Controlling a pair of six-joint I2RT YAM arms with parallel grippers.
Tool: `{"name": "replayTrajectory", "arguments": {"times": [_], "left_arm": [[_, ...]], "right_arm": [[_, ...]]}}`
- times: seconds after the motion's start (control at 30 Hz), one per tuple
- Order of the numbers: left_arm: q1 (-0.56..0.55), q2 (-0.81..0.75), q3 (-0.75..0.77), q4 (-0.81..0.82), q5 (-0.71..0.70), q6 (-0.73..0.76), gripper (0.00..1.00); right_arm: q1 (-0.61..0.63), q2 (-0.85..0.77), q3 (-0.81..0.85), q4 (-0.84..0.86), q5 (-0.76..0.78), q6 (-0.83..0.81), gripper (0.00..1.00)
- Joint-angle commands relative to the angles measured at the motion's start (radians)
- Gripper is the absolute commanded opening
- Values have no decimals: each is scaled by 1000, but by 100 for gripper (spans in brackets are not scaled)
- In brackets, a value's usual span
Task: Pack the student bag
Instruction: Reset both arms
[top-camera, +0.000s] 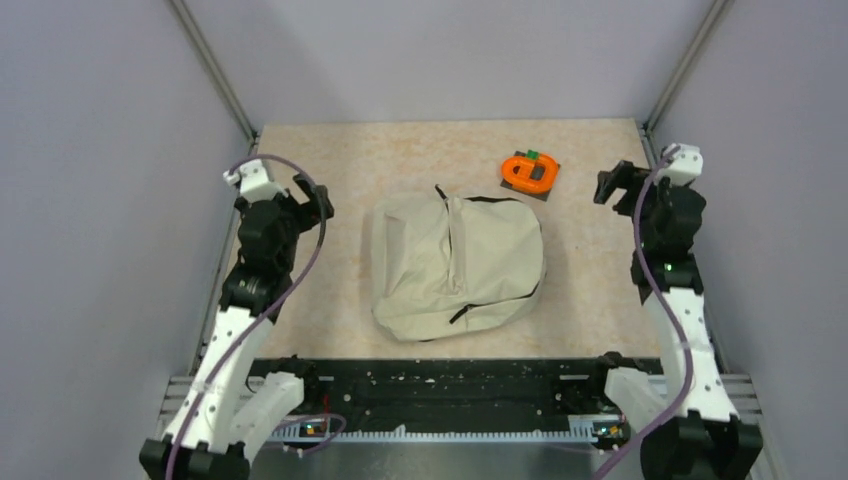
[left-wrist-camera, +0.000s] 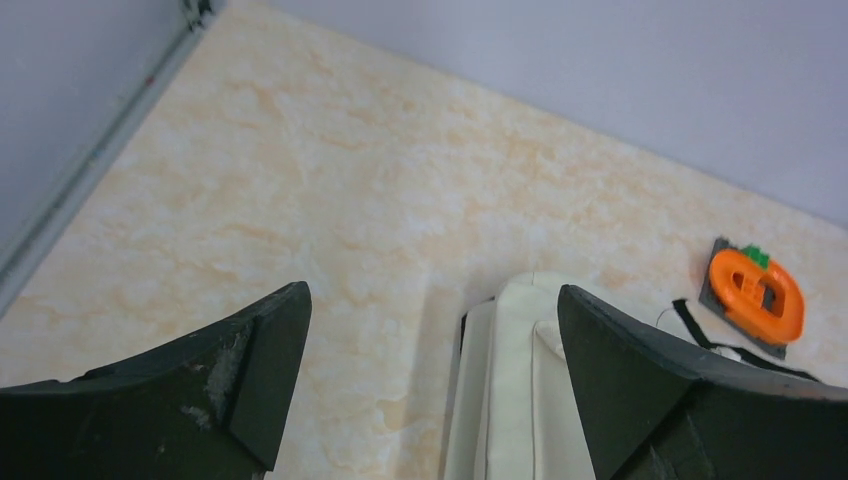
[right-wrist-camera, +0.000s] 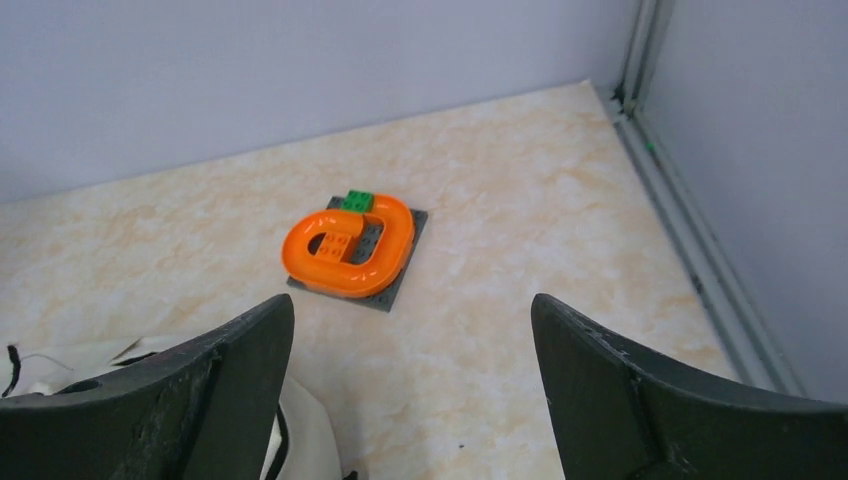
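Left side of the overhead frame: my left gripper (top-camera: 312, 200) hangs above the table (top-camera: 400, 160) near its left edge, at mid-height of the frame, well apart from the bag. Its fingers (left-wrist-camera: 230, 380) are spread wide with nothing between them. In the left wrist view (left-wrist-camera: 430, 300) the gap shows mostly bare table, with the bag's edge coming in beside the right finger at the bottom.

Centre: the bag (top-camera: 460, 265) lies flat on the table in mid-frame, between my two arms, and neither gripper touches it. Cream fabric, black zipper lines, a thin black strap end sticking out at its top edge. Cannot tell if the zip is open or closed. The left wrist view has it at lower middle-right (left-wrist-camera: 520, 400). The right wrist view catches only a cream corner at lower left (right-wrist-camera: 305, 430).

Right of centre: a toy (top-camera: 530, 173), an orange ring on a grey plate with a green brick, sits on the table near the bag's upper right corner. It is at far right in the left wrist view (left-wrist-camera: 757, 293) and mid-frame in the right wrist view (right-wrist-camera: 350, 245), where table shows between it and the bag.

Right side: my right gripper (top-camera: 615, 183) hangs in the upper right of the overhead frame, above the table's right edge. Its fingers (right-wrist-camera: 640, 400) are spread wide and empty (right-wrist-camera: 412, 300). The toy lies beyond the gap, untouched.
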Motion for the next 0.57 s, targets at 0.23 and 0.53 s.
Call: {"name": "replayTrajectory", "arguments": {"times": [0.23, 0.53], "left_arm": [[-2, -222, -244, 194, -175, 73, 98], [-2, -224, -253, 190, -181, 75, 98]], "right_arm": [[7, -305, -412, 532, 207, -7, 87], [7, -313, -406, 511, 244, -21, 87]]}}
